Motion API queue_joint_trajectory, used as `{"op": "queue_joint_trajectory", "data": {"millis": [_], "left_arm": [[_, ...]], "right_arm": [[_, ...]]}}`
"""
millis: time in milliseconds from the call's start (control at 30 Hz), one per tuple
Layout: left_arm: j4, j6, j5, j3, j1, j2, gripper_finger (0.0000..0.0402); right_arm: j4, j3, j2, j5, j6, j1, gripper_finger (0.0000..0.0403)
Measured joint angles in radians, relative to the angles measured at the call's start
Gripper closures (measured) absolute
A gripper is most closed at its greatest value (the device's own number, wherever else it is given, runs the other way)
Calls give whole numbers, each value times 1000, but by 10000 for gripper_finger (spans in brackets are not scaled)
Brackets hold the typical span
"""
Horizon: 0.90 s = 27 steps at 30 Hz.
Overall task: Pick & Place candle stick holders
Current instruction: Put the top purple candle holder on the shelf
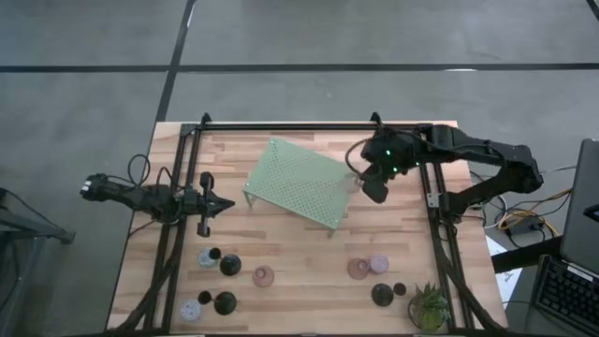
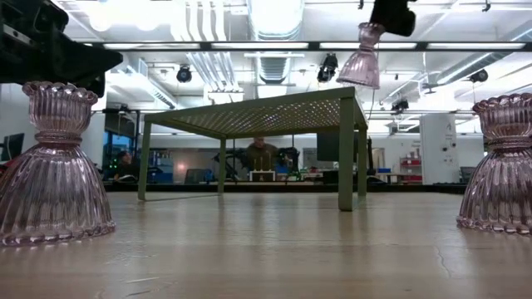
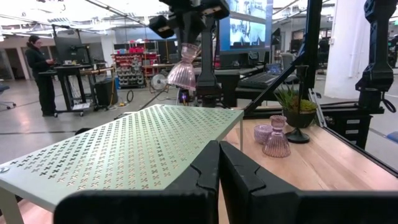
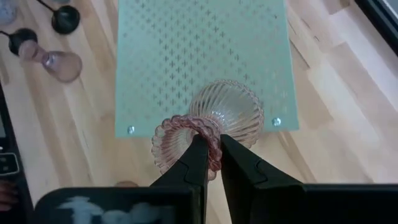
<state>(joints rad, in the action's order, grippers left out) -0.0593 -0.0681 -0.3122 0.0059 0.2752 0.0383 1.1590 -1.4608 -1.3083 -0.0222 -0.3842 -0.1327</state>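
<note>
right now we are carrying a pink glass holder point(image 4: 211, 124) in the right gripper point(image 4: 211, 163), hanging it in the air above the near right edge of the pale green perforated stand point(image 1: 299, 183), and by our reading the step in hand is setting it down on that top. to do this well, we judge, we should be moving it further in over the perforated surface, away from the edge, keeping it upright with its flared base level, and lowering slowly until the base is sitting flat before letting go. the right fingers point(image 4: 193, 165) are pinching nearly closed on the ribbed rim of the holder's cup, so the hold is a thin one and any swing could be tipping it. the left gripper point(image 1: 217, 204) is waiting over the left side of the table, its fingers point(image 3: 205, 171) pressed together on nothing. the other holders are standing on the front of the table point(image 1: 299, 271), among them a pink one point(image 1: 264, 275) and a black one point(image 1: 229, 266).
</note>
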Motion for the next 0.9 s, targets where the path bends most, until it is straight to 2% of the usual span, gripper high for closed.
{"op": "queue_joint_trajectory", "data": {"millis": [267, 567, 900], "left_arm": [[0, 0, 0, 0, 0, 0, 390], [0, 0, 0, 0, 0, 0, 390], [0, 0, 0, 0, 1, 0, 390]], "right_arm": [[-10, -31, -71, -89, 40, -91, 378], [-11, -56, -130, -92, 80, -134, 378], [-11, -56, -120, -96, 90, -141, 378]]}}
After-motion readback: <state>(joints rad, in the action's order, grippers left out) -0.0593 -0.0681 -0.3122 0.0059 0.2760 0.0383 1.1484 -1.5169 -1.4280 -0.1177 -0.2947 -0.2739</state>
